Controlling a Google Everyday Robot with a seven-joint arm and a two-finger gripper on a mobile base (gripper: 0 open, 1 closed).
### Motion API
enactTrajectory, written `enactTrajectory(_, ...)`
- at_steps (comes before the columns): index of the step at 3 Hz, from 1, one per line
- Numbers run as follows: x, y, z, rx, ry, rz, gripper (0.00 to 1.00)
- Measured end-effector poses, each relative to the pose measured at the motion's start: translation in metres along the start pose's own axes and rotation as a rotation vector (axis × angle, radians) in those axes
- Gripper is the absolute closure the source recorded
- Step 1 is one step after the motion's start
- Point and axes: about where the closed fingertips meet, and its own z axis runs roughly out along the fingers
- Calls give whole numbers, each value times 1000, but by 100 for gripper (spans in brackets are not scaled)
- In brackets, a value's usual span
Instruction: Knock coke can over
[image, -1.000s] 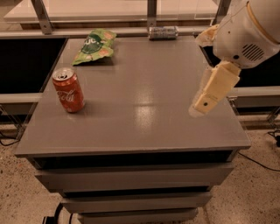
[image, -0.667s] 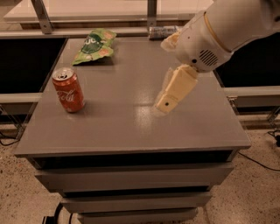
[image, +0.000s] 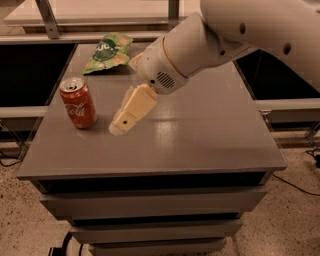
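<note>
The coke can (image: 78, 103) is a red can with white script and a silver top. It stands upright near the left edge of the grey table (image: 200, 135). My gripper (image: 124, 122) hangs from the white arm that reaches in from the upper right. Its cream-coloured tip is low over the table, a short way to the right of the can and apart from it.
A green snack bag (image: 107, 51) lies at the back left of the table. The arm's wrist covers the back middle, so the silver-grey can is hidden. Drawers sit under the tabletop. A shelf runs behind, and a dark gap lies to the left.
My arm has swept left across the table, from the right edge to just right of the coke can. The can and the bag have not moved.
</note>
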Motion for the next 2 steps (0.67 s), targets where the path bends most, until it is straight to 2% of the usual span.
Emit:
enactTrajectory(1, -12, -5, 40, -54, -84, 87, 0)
enactTrajectory(2, -27, -6, 69, -90, -151, 149, 0)
